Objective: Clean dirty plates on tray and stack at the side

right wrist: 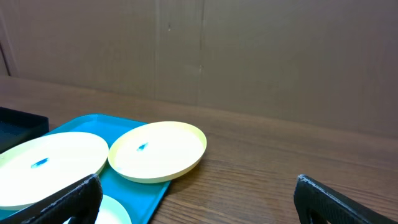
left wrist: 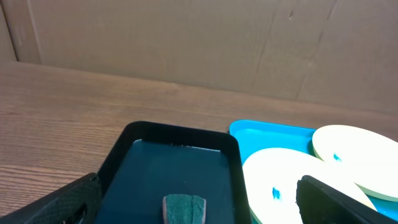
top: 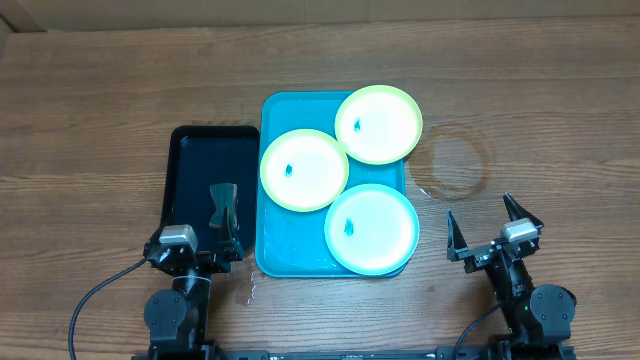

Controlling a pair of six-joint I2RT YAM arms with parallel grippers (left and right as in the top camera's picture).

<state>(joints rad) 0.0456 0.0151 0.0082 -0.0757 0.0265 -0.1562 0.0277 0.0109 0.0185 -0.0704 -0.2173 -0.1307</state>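
Turquoise tray (top: 285, 110) mid-bench, three smudged plates (top: 303, 169) aboard. Left gripper (left wrist: 199, 183) gaped empty over probable sponge (left wrist: 183, 210) near front edge; right gripper (top: 478, 208) likewise empty, but over bare wood. Centring before closing looked wise.

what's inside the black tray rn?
One small grey-green pad, sponge-like, sits on the floor of the black tray. The floor beyond it looks bare. The nearest strip of the tray falls outside the left wrist view, so its contents are unknown.

arms (top: 178, 300) black | wrist caps (top: 176, 235) probably silver | cables (top: 95, 300) black
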